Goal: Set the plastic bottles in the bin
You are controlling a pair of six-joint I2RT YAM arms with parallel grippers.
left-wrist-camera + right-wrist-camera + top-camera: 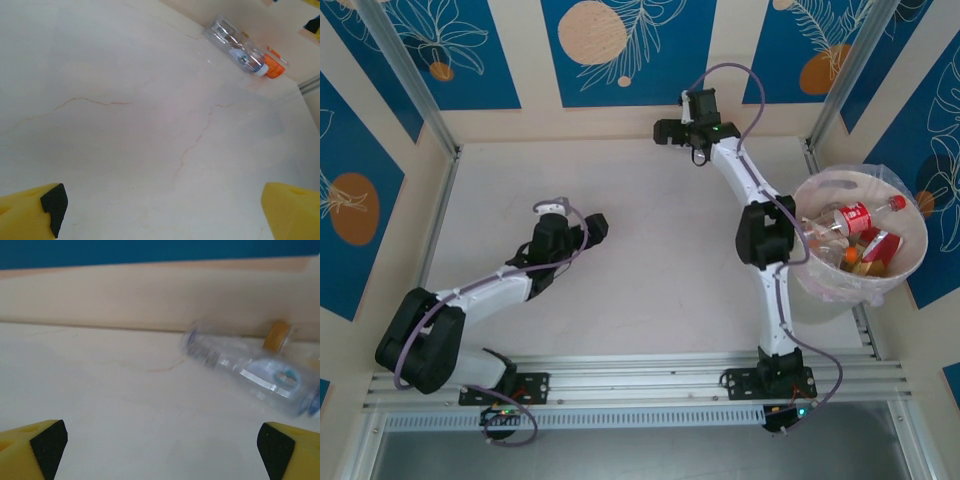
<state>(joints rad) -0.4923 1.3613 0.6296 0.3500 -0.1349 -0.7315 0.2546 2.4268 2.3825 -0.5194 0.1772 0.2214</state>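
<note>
Bin (840,290) at right edge of desk (650,250), plastic bottles (860,218) heaped inside (red labels, one red cap showing). Right gripper (665,130) out near the far wall; left gripper (595,228) over desk, left of centre.

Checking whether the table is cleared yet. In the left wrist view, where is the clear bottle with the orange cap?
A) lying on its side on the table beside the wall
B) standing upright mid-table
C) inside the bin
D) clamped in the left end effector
A: the orange-capped bottle lies on its side on the table by the wall, well ahead of the open, empty left end effector.
</note>
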